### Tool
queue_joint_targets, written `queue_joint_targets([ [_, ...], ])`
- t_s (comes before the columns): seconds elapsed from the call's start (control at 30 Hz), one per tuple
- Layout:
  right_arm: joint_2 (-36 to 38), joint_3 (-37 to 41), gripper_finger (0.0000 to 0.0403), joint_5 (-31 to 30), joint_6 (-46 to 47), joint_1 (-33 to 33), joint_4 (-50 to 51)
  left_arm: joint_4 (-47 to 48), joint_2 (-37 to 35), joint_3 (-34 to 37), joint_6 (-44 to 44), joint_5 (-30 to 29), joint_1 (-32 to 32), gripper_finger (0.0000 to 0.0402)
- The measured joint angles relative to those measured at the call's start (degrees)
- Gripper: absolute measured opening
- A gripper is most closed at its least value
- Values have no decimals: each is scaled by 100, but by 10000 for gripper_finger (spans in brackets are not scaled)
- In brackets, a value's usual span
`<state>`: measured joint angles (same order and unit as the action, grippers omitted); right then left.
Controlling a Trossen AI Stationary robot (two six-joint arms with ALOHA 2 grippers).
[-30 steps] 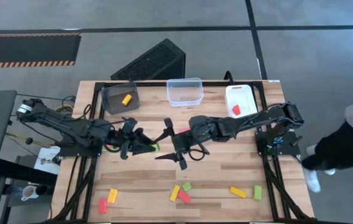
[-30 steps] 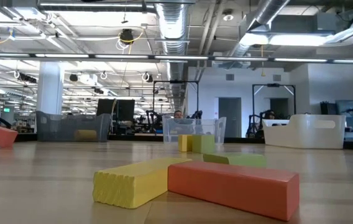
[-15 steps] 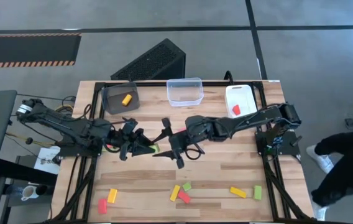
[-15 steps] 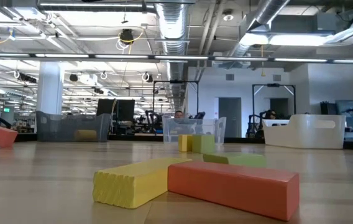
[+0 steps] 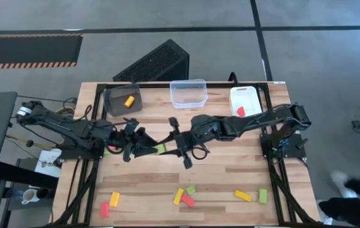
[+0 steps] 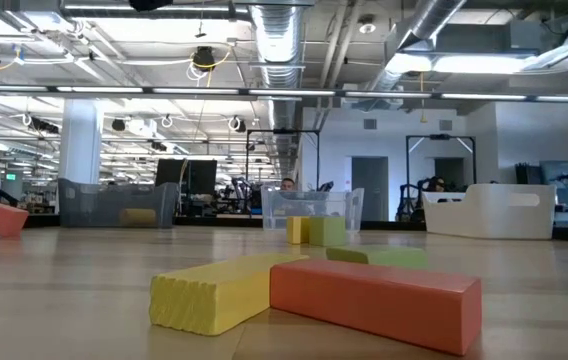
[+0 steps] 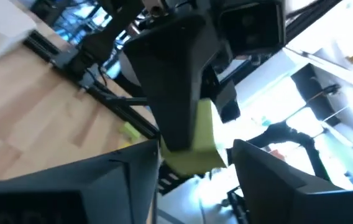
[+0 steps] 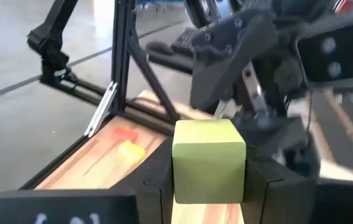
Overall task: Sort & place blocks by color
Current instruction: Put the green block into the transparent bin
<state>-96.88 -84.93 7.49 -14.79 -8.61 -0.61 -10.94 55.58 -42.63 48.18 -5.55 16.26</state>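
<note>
- Green block (image 5: 161,148) sits at frame centre of the high view, between both grippers.
- Right gripper (image 8: 209,177) fingers clamp it.
- Left gripper (image 5: 149,148) also touches it; grip state cannot be told.

i can read no text, label, brand, number or sign from my station; the blocks (image 5: 187,201) show plain faces with no marking; the bins carry no lettering that i can make out; the room beyond the table shows no sign sharp enough for me to read
</note>
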Motion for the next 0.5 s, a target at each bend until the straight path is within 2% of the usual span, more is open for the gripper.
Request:
queue_joint_targets([
  [0.13,287,0,144,1,196,110,844,690,-313,0,-207,-305,-150,217],
  [0.23,485,0,147,-124,478,257,1662,1632,-692,0,-179,-663,-309,228],
  [0.37,728,0,131,-224,1035,559,2678,2987,-1059,0,73,-1408,-357,230],
  [0.5,769,0,131,-611,1701,971,3488,3955,-1049,2,515,-2132,-359,227],
])
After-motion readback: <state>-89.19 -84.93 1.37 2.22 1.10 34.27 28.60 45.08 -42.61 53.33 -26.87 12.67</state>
